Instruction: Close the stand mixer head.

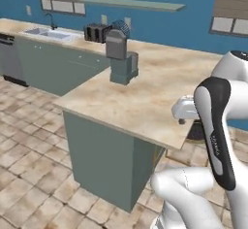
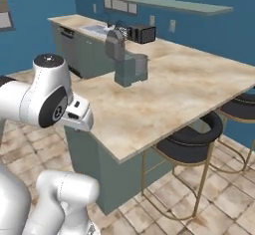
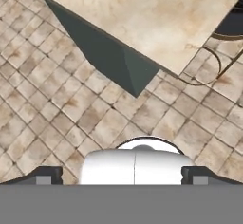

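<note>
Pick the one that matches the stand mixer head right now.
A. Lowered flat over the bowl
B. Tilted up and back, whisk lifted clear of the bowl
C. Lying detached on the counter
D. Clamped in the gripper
B. The stand mixer head stands raised and tipped back on its teal body, with the wire whisk up in the air rather than down in the grey bowl; nothing touches it.
</note>
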